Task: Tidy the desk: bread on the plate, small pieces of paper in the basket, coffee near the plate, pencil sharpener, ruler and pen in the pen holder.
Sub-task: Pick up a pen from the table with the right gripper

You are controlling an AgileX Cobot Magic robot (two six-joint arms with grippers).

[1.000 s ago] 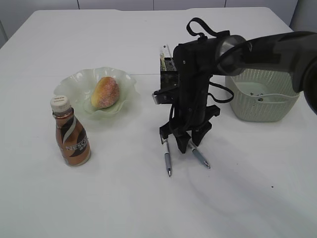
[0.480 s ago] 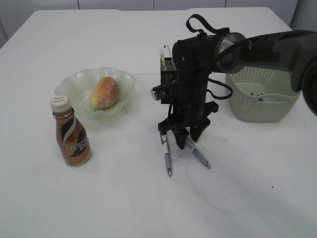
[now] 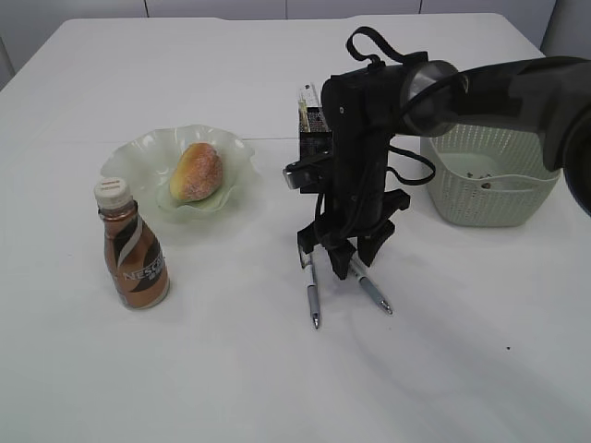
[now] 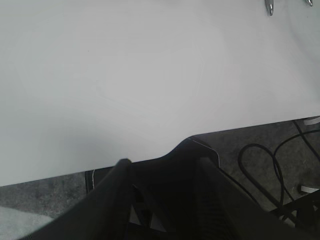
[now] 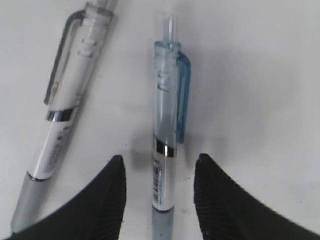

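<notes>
Plastics and a matt white top under my cameras.
I see the blue pen as clear, glossy plastic with a chrome band and frosted grip; the white pen as glossy opaque plastic with a clear clip. My right gripper has matt black, finely ribbed fingers. The table looks smooth and matt. The plate is translucent, glassy green, the basket perforated plastic, the bottle shiny-wrapped, the bread dusted and dull.

Right gripper over two pens, jaws seemingly open, bread on plate
</notes>
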